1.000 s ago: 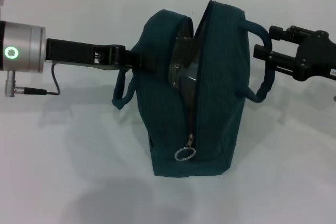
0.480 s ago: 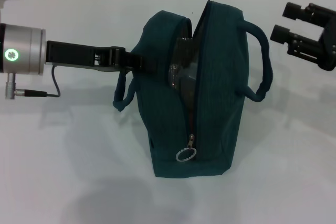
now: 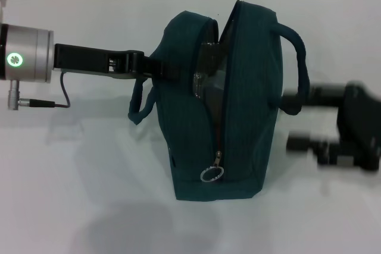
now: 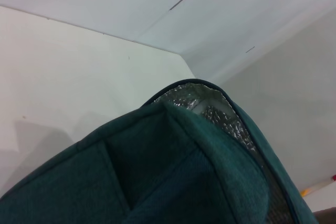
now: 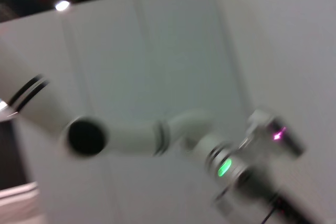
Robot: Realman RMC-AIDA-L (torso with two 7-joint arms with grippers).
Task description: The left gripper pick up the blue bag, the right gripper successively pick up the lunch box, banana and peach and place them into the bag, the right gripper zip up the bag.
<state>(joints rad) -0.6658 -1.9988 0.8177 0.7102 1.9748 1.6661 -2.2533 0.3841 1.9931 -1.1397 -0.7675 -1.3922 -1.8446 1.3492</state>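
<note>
No brand, label or writing can be read anywhere in these views. The blue bag (image 3: 229,102) stands upright at the middle of the white table (image 3: 83,194), its long axis running up and down in the head view, from a wide base at 6 o'clock to the peaked top at 12. The zip line follows that same axis down the bag's middle; it gapes open over the upper part, showing silver foil lining (image 3: 208,81), and is closed low down, where the silver ring pull (image 3: 211,174) hangs near the base. One rope handle (image 3: 294,66) loops out at 3 o'clock, the other (image 3: 138,104) at 9 o'clock.

The left gripper (image 3: 156,68) reaches in from 9 o'clock, clenched on the bag's upper left panel, its silver wrist carrying a green ring light (image 3: 14,59). The left wrist view shows the bag's teal fabric (image 4: 157,177) close up with foil at the mouth.

The right gripper (image 3: 296,118) sits at 3 o'clock, low beside the bag, just off its right side below the handle, its two fingers spread apart and grasping nothing; it is blurred.
</note>
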